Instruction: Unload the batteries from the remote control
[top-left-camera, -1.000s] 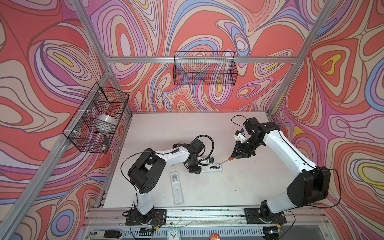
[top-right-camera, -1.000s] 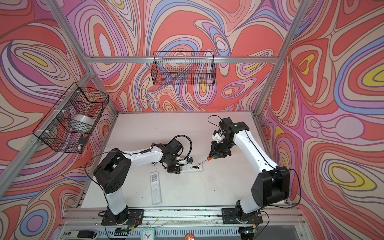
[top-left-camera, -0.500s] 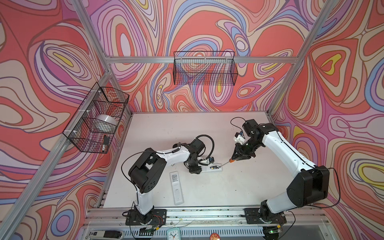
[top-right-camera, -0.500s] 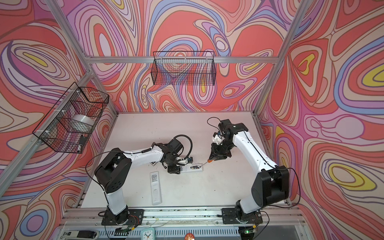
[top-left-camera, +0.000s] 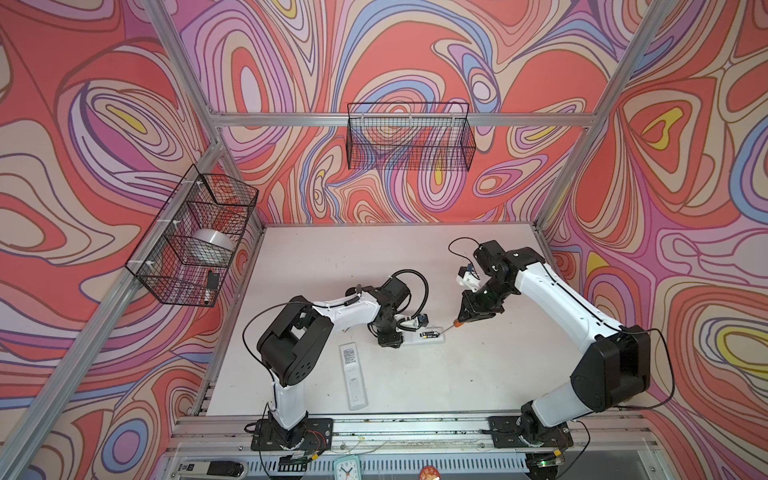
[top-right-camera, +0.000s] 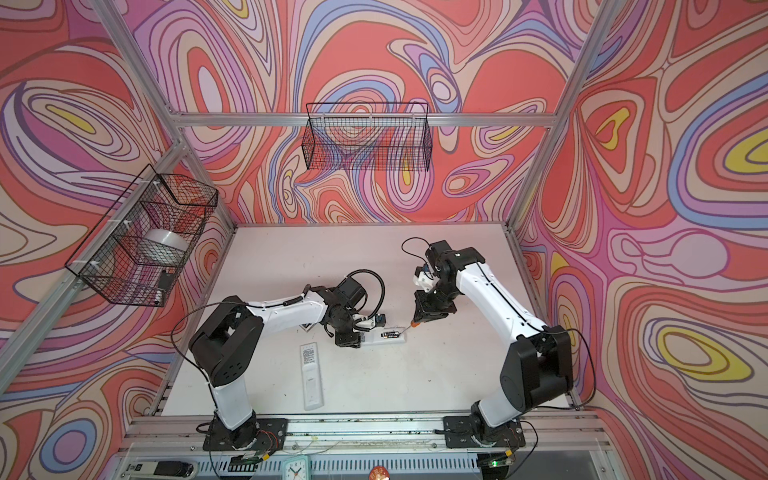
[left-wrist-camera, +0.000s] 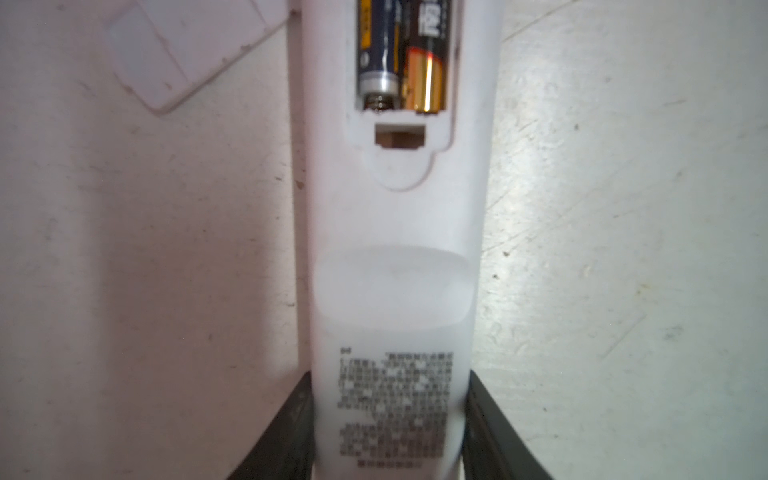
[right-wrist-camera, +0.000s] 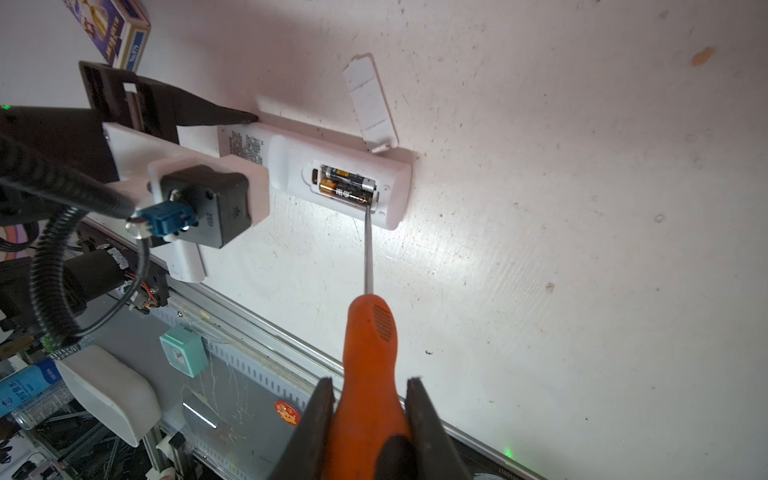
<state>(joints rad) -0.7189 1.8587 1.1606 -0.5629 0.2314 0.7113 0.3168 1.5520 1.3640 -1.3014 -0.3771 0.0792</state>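
In wrist and top views: 2 batteries; screwdriver in right jaws, remote in left jaws.

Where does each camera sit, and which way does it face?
Both top views: high over the front, looking down at the table, left arm and right arm whole.
Left wrist: on the left arm, looking along the remote clamped in the left hand; only its fingers show.
Right wrist: on the right arm, looking down the screwdriver in the right hand at the batteries.
Shared: both wrist views show batteries and loose cover.
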